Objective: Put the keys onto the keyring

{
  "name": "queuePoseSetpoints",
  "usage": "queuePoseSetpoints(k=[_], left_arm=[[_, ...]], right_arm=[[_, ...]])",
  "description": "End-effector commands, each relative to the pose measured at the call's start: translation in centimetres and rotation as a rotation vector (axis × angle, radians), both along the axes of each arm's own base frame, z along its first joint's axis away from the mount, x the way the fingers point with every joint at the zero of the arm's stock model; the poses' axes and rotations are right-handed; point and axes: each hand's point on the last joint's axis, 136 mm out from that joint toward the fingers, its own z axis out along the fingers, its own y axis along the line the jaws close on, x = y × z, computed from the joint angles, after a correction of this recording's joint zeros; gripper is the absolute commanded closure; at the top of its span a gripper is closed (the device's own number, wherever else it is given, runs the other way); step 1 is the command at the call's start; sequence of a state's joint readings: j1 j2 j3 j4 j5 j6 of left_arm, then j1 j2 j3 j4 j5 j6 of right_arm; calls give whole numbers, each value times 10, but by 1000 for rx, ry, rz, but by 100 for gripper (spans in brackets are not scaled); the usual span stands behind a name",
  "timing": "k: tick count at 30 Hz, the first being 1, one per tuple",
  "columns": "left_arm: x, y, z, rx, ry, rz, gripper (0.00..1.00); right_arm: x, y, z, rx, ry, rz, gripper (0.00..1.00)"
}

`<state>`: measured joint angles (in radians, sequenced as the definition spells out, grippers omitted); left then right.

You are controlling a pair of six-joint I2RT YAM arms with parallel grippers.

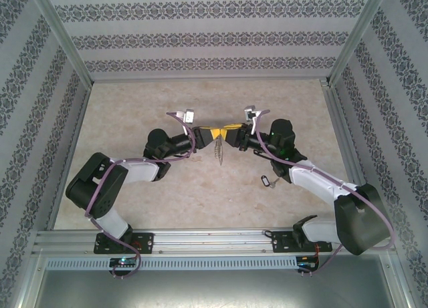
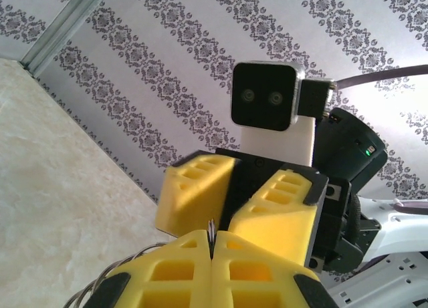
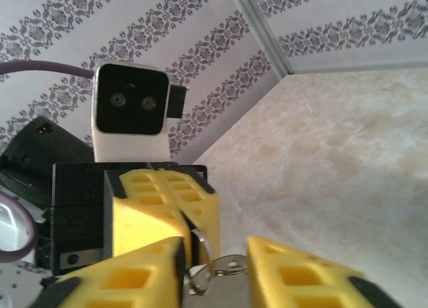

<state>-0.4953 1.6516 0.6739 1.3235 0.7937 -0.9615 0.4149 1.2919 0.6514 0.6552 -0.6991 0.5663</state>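
Left claw [image 1: 210, 133] clamped on keyring [image 1: 219, 150], ring dangling above middle of bench [image 1: 134, 107]. Right claw [image 1: 228, 131] apart, tips facing it. Key [image 1: 265, 181], apparently, lies flat toward near right edge, nearer right arm [image 1: 314, 178].

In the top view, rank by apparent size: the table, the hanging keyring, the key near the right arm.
1. table, by far.
2. keyring, hanging below the fingers.
3. key.
The keyring hangs nearer the camera, so its margin over the key is unsure.

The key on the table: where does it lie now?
In the top view, the key lies on the table, right of centre, close beside the right arm.
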Motion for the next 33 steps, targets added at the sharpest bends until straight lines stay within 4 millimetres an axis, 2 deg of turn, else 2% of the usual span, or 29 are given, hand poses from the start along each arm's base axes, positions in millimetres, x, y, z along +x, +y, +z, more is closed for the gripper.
queuePoseSetpoints(k=[1, 7, 16, 20, 24, 33], left_arm=[[-8, 2, 23, -29, -125, -16, 100], [-11, 4, 23, -19, -154, -3, 100], [-17, 10, 29, 14, -323, 54, 100], [-22, 19, 32, 70, -494, 149, 100], [-29, 27, 35, 136, -674, 238, 100], [-36, 27, 37, 200, -850, 285, 100]], right_arm=[[8, -19, 11, 27, -13, -64, 55], [10, -42, 8, 27, 4, -143, 44], [12, -55, -25, 3, 90, -230, 42], [13, -64, -40, -13, 134, -283, 39], [14, -66, -50, -15, 167, -299, 38], [8, -62, -52, -12, 180, -274, 37]])
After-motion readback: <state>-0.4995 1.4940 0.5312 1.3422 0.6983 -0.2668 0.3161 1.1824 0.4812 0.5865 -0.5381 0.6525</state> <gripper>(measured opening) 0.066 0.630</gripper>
